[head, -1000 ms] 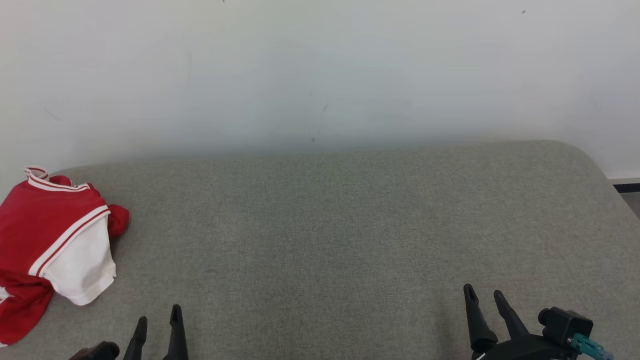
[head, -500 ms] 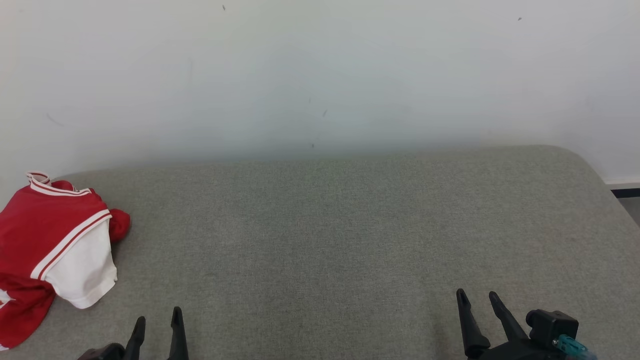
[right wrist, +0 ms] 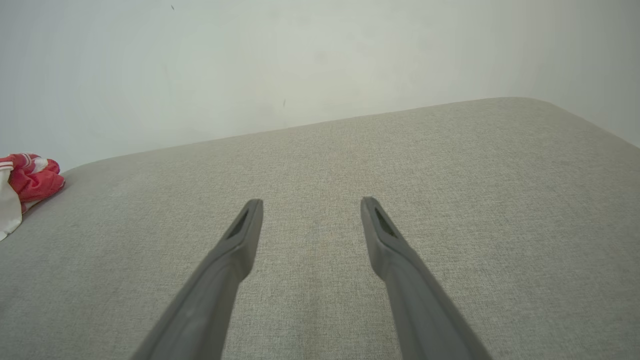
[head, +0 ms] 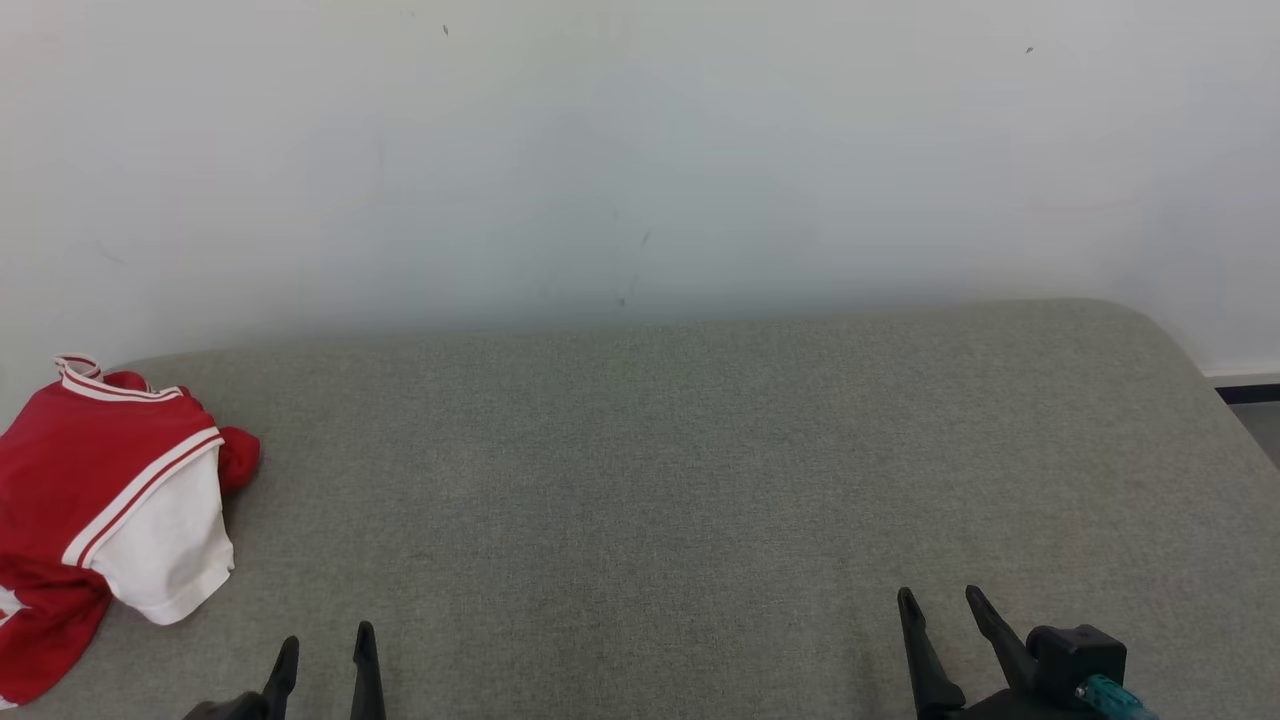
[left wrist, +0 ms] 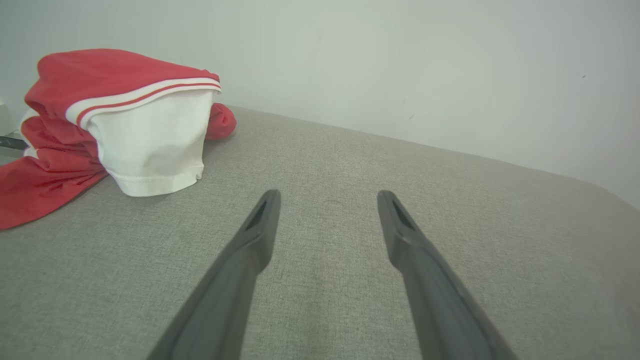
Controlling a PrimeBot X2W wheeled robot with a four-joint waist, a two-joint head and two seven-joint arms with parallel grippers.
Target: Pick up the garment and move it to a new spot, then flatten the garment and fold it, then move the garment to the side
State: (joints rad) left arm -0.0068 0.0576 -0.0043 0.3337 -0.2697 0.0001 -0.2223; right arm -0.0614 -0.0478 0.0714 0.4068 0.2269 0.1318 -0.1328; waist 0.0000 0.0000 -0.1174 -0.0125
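Note:
The garment [head: 100, 500], red with white sleeve and white-striped trim, lies crumpled at the far left of the grey cushioned surface [head: 680, 470]. In the left wrist view the garment [left wrist: 125, 125] sits up and to the left of my fingers. My left gripper [head: 325, 645] is open at the lower left, a short way right of the garment and apart from it. My left gripper [left wrist: 327, 197] holds nothing between its fingers. My right gripper [head: 940, 600] stands open at the lower right, far from the cloth. In the right wrist view my right gripper [right wrist: 310, 205] is empty, and the garment [right wrist: 25, 185] peeks in at the left edge.
A pale wall [head: 640, 150] rises right behind the surface. The surface's rounded right corner [head: 1150, 330] drops off toward a dark skirting and floor strip [head: 1250, 395]. The garment's left part hangs near the surface's left edge.
The head camera has tilted a little, so the whole picture sits lower. Both grippers show slightly lower in the picture and remain open. The garment has not moved.

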